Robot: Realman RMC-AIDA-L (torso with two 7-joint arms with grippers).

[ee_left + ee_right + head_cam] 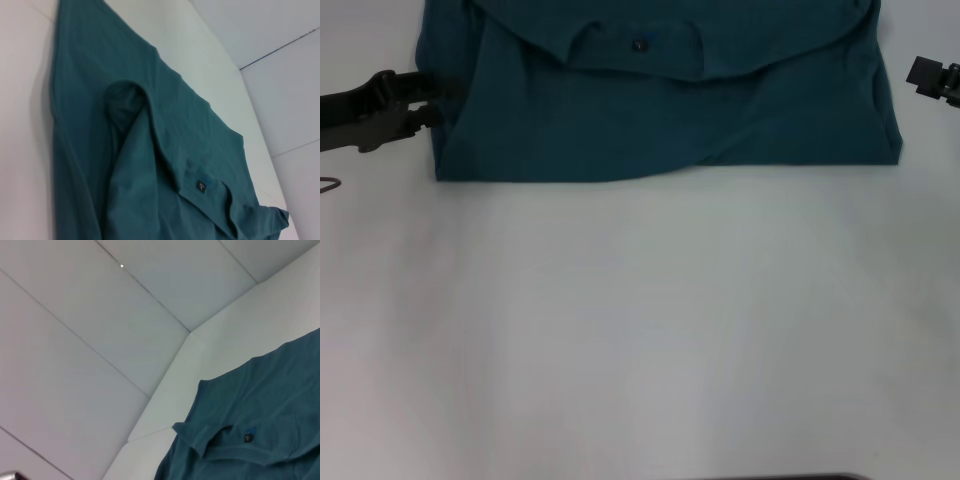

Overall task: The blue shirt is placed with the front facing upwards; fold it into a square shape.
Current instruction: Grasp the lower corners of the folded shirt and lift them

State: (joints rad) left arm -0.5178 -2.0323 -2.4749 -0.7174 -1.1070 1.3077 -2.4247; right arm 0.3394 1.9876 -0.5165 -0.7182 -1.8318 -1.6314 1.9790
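Observation:
The blue shirt [660,120] lies folded into a broad rectangle at the far middle of the white table [640,330], plain teal side up. Its collar flap with a small dark neck tag [640,45] rests on top. The tag [201,185] also shows in the left wrist view, and the collar and tag [247,438] in the right wrist view. My left gripper [432,102] is at the shirt's left edge, open, its fingertips above the cloth's side. My right gripper [932,78] hangs just off the shirt's right side, apart from it.
A thin dark wire loop [328,185] lies at the table's left edge. A dark strip [820,477] shows at the near edge. Pale wall panels [100,340] stand behind the table.

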